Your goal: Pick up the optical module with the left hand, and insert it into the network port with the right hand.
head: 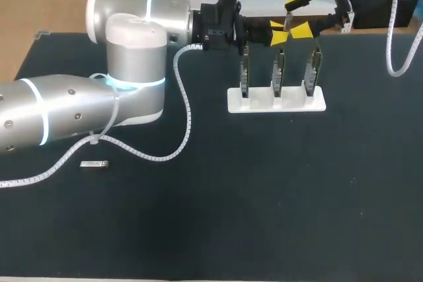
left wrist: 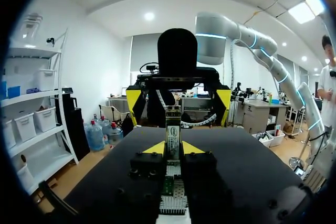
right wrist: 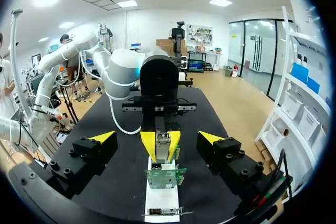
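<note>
Between the yellow tips of your left claw (left wrist: 172, 148), the optical module (left wrist: 172, 129) stands upright, clamped from both sides. Facing it, your right claw (right wrist: 157, 137) has its fingers spread wide, one out to each side of the left claw's tips. Those fingers touch neither the tips nor the module, with open room on both sides.

Just below both claws, a white base (head: 276, 102) holds three upright circuit boards (head: 278, 70) in a row. The module is above that row. The boards' ports are too small to make out.

The far edge of the dark table (head: 264, 196) runs close by the claws. On the near side of the base, a broad stretch of table lies open. A small silver piece (head: 94, 164) lies well apart from the left claw, beside that arm's white cable (head: 184, 107).
</note>
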You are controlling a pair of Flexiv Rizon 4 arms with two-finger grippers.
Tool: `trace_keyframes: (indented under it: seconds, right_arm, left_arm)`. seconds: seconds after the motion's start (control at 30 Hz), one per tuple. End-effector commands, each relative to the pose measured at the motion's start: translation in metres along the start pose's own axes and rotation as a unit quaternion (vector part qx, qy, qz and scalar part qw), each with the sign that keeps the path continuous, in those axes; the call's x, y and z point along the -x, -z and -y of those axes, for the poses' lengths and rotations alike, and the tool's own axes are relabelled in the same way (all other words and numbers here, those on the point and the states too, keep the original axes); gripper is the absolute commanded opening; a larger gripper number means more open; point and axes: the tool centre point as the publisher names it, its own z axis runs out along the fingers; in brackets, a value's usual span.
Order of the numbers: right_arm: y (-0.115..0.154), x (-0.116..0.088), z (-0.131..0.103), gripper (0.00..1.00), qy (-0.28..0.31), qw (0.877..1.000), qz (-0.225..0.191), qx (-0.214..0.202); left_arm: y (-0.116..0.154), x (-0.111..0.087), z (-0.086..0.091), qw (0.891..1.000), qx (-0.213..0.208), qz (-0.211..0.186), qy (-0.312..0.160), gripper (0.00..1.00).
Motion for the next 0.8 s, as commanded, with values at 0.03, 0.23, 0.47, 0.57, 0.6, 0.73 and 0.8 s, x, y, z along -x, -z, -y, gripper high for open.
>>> trace_keyframes:
  seconds: [0.03,0.23,0.47,0.57,0.6,0.73,0.8]
  right_arm:
    - [-0.0017,0.0026,0.0037,1.0,0.002,1.0,0.0,0.006]
    - [-0.0039,0.0053,0.0017,1.0,0.002,1.0,0.001,0.012]
    - [-0.0055,0.0044,0.0004,1.0,-0.004,1.0,-0.001,0.005]
    - [-0.0054,0.0038,-0.0001,0.33,-0.005,1.0,-0.001,0.004]
    - [-0.0055,0.0036,-0.0002,0.0,-0.005,1.0,-0.002,0.004]
    - [-0.0059,0.0035,-0.0005,0.0,-0.004,1.0,-0.002,0.004]
    - [-0.0061,0.0036,-0.0005,0.0,-0.004,1.0,-0.002,0.004]
  left_arm:
    - [0.0006,0.0004,0.0017,1.0,0.003,0.0,0.0,0.0]
    - [0.0006,0.0004,0.0017,1.0,0.003,0.0,0.0,0.0]
    - [0.0006,0.0004,0.0017,1.0,0.003,0.0,0.0,0.0]
    - [0.0006,0.0004,0.0017,1.0,0.003,0.0,0.0,0.0]
    - [0.0006,0.0004,0.0017,1.0,0.003,0.0,0.0,0.0]
    - [0.0006,0.0004,0.0017,1.0,0.003,0.0,0.0,0.0]
    - [0.0006,0.0004,0.0017,1.0,0.003,0.0,0.0,0.0]
